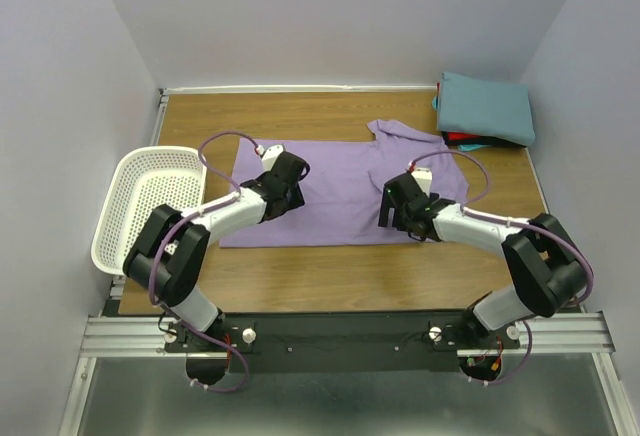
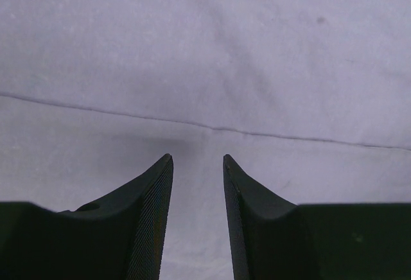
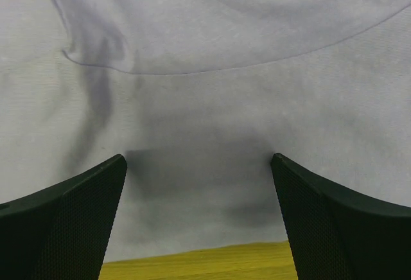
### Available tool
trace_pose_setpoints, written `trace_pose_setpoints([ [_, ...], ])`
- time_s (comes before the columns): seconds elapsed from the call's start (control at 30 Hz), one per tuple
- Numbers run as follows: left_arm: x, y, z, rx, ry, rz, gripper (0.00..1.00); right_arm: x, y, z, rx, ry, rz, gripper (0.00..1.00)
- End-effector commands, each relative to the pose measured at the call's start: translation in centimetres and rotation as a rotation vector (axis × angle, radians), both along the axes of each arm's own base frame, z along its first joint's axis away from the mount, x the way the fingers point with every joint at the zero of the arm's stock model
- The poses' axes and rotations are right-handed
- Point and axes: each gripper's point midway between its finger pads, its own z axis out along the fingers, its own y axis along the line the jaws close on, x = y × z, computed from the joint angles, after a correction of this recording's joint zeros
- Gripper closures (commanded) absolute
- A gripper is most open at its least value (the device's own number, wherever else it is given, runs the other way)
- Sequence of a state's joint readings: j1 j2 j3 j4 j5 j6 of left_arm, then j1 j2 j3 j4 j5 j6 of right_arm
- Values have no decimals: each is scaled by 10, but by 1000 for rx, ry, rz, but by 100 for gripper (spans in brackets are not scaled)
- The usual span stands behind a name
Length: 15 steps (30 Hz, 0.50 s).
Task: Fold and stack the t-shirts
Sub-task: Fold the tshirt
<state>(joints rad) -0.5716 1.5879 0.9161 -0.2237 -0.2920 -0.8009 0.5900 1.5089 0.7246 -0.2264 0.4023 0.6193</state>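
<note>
A large lavender t-shirt [image 1: 335, 191] lies partly folded across the middle of the wooden table. My left gripper [image 1: 291, 178] hovers over its left part; in the left wrist view the gripper [image 2: 198, 159] is open with a narrow gap and only lavender cloth [image 2: 205, 68] below. My right gripper [image 1: 392, 206] is over the shirt's right part near its front edge; in the right wrist view the gripper [image 3: 199, 160] is wide open and empty above the cloth [image 3: 212, 100]. A folded teal t-shirt [image 1: 487, 106] lies on a folded red one [image 1: 470, 141] at the back right corner.
A white perforated basket [image 1: 145, 204] hangs over the table's left edge. Bare wood [image 1: 330, 276] runs along the front, also seen in the right wrist view [image 3: 192, 264]. Grey walls enclose the table on three sides.
</note>
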Motion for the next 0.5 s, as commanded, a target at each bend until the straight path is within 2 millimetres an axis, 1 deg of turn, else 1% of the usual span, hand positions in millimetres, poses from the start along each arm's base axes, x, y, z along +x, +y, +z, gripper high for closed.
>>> trace_pose_setpoints([
  [0.0, -13, -1, -22, -20, 49, 32, 55, -10, 9, -10, 98, 19, -13, 0],
  [0.1, -27, 3, -37, -27, 91, 63, 55, -25, 8, -20, 128, 59, -20, 0],
  [0.2, -40, 5, -46, -24, 124, 79, 55, -39, 8, -26, 167, 94, -25, 0],
  [0.27, -53, 12, -55, -16, 163, 107, 55, -50, 16, -25, 226, 133, -17, 0],
  [0.3, -57, 14, -57, -17, 172, 112, 55, -60, 23, -26, 268, 171, 3, 0],
  [0.33, -60, 15, -57, -20, 179, 118, 55, -64, 25, -26, 289, 187, 4, 0],
  [0.4, -68, 15, -60, -40, 199, 126, 55, -75, 26, -30, 308, 225, 11, 0],
  [0.43, -74, 16, -62, -49, 213, 129, 55, -86, 25, -36, 310, 266, 15, 0],
  [0.47, -77, 16, -63, -53, 220, 129, 55, -91, 23, -39, 308, 285, 12, 0],
])
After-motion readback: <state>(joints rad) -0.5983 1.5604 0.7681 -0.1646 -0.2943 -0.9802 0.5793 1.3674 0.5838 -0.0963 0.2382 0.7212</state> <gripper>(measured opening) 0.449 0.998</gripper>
